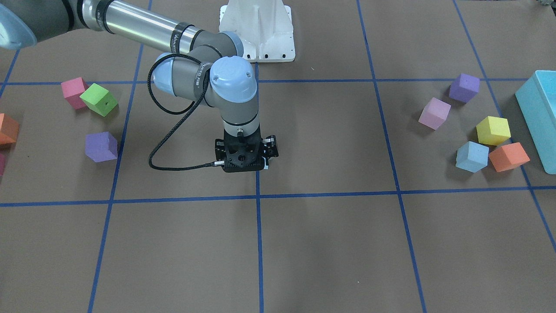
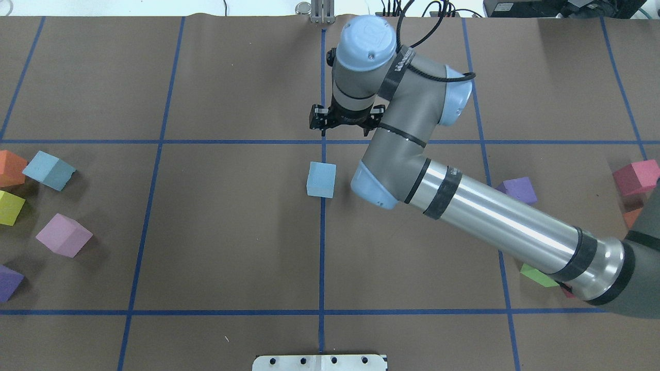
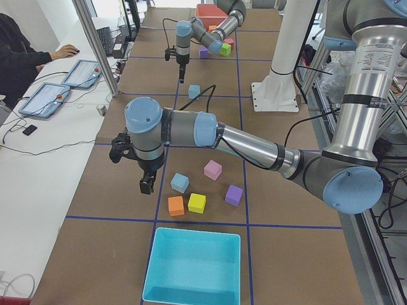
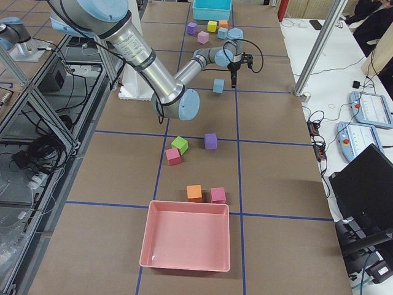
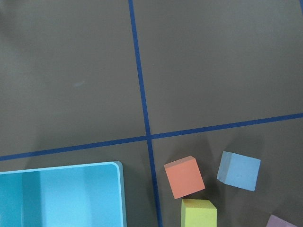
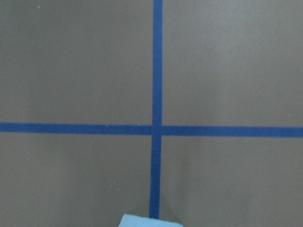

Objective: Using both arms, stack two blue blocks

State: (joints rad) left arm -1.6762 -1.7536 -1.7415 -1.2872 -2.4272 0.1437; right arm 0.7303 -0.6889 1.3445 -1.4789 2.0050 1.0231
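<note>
Centre blue block (image 2: 321, 179) lies square on the tape line (image 2: 322, 247), with the empty right gripper (image 2: 343, 122) hovering beyond it. The other blue block (image 2: 49, 170) sits skewed beside an orange cube (image 2: 10, 167). The spread of the right gripper is wide; that of the left gripper (image 3: 147, 187) cannot be told.

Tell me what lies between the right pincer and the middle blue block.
Only bare table and crossing blue tape lines separate the right pincer from the blue block, per the overhead view.
</note>
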